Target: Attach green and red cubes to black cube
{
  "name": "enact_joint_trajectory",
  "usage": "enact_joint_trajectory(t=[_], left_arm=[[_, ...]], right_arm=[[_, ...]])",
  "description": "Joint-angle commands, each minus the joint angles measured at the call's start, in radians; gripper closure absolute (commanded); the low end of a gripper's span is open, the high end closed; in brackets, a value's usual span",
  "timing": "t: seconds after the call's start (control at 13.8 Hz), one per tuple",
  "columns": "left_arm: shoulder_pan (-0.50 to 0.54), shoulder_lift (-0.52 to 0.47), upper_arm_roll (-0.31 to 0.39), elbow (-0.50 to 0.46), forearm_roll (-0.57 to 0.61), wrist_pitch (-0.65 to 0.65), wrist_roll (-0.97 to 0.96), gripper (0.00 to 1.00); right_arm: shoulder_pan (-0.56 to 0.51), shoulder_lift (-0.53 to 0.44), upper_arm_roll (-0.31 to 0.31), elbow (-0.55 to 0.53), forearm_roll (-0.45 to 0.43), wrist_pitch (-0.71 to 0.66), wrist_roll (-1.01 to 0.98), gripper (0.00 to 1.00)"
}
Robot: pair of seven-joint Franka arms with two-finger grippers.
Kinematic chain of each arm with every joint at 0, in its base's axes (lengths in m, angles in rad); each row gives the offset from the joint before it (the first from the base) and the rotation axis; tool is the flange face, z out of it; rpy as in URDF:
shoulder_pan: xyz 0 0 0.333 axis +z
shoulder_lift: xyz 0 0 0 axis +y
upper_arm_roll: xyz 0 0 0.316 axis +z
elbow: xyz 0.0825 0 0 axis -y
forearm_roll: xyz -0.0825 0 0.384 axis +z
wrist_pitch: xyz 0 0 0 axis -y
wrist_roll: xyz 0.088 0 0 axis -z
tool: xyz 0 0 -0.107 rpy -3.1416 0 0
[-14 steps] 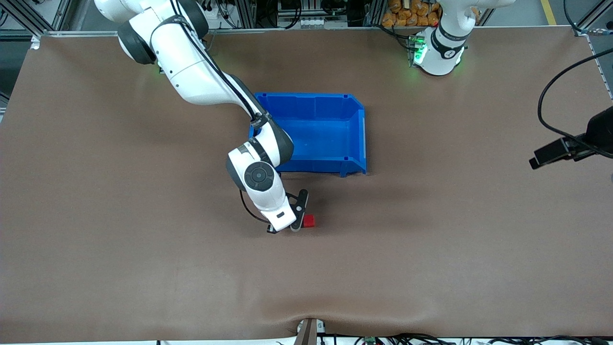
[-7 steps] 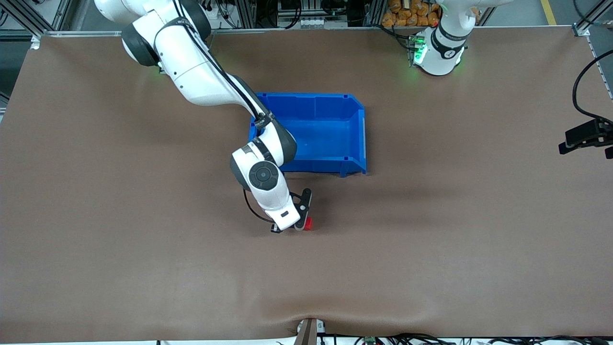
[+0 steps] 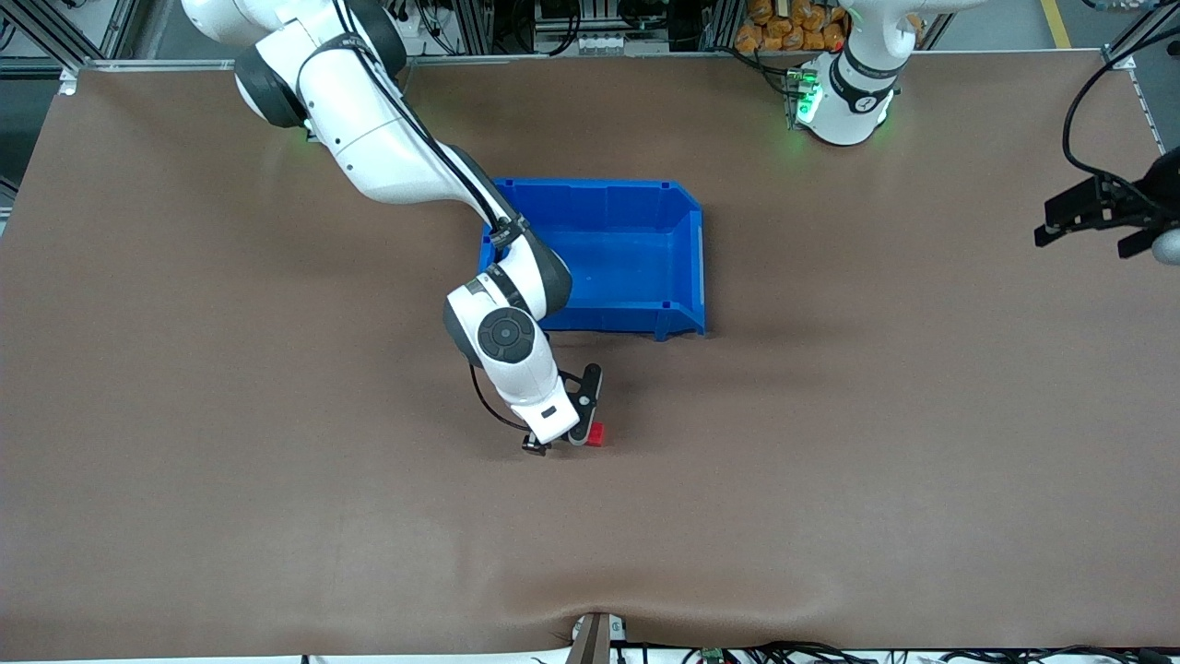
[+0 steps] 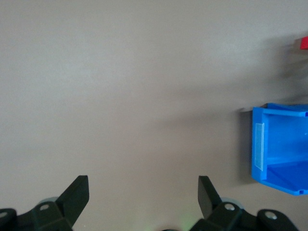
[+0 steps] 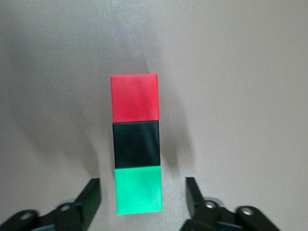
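Jaws on the right gripper (image 5: 142, 197) stand spread, fingers clear on both flanks of the green cube (image 5: 138, 189), gripping nothing. Jaws on the left gripper (image 4: 143, 195) also spread wide and empty.

Cubes: red cube (image 5: 135, 97), black cube (image 5: 136, 143) and green one sit in a straight row on the table (image 3: 277, 516), faces touching, black in the middle. Looks attached already, judging from the flush seams; can't confirm the bond from the pictures.

Handling, my read: small rigid blocks, light, hard smooth faces, probably a bit slippery for bare fingers. Not fragile. The joins are the weak point: a pinch on one end cube and a lift would lever the row and may break the seams. Better hold is across the black one's two free side faces, at the centre of the row, square on. A skewed pinch would twist the line.

Placement relative to the blue bin (image 3: 682, 258): the row lies on open table, nearer the front camera than the bin, off the bin's corner toward the right arm's end. Only the red block (image 3: 596, 433) shows in the front view; the wrist hides the rest. Right gripper hangs low directly over the row.

Left gripper (image 3: 1097, 221) is up over the table edge, well apart from the bin toward the left arm's end; that arm is moving.
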Motion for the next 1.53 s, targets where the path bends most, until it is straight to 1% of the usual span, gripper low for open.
enact_joint_trajectory(t=[0.0,0.15,0.29,0.51,0.58,0.73,0.87,1.02,1.16,1.31,1.45], left_arm=[[0.001,-0.004,-0.017,0.005,0.036,0.031,0.000,0.00],[0.012,0.003,-0.016,0.039,0.032,0.031,-0.023,0.00],[0.014,-0.002,-0.010,0.044,0.026,0.023,-0.054,0.00],[0.017,-0.008,-0.011,0.044,0.037,0.008,-0.057,0.00],[0.032,-0.011,-0.010,0.036,0.035,-0.040,-0.054,0.00],[0.031,-0.013,-0.020,0.042,0.026,-0.048,-0.054,0.00],[0.033,-0.013,-0.049,0.045,0.021,-0.046,-0.063,0.00],[0.038,-0.013,-0.045,0.045,0.020,-0.048,-0.066,0.00],[0.038,-0.013,-0.045,0.044,0.020,-0.046,-0.061,0.00],[0.038,-0.013,-0.045,0.044,0.018,-0.048,-0.063,0.00],[0.038,-0.014,-0.043,0.044,0.018,-0.048,-0.061,0.00]], right_arm=[[0.008,0.023,-0.005,0.035,-0.019,-0.002,0.028,0.00],[0.008,0.013,-0.004,0.035,-0.011,-0.011,0.028,0.00],[-0.005,-0.016,-0.004,0.022,-0.004,-0.029,0.071,0.00],[-0.016,-0.064,-0.005,0.009,-0.005,-0.139,0.176,0.00],[-0.036,-0.084,-0.005,0.009,-0.004,-0.170,0.210,0.00],[-0.071,-0.128,-0.005,0.009,-0.004,-0.224,0.250,0.00],[-0.116,-0.183,-0.005,0.008,-0.004,-0.296,0.281,0.00],[-0.180,-0.242,-0.004,0.008,-0.002,-0.351,0.393,0.00],[-0.246,-0.308,-0.004,0.003,0.000,-0.400,0.412,0.00],[-0.320,-0.399,-0.004,-0.038,0.001,-0.434,0.412,0.00],[-0.399,-0.511,-0.004,-0.124,0.001,-0.436,0.412,0.00]])
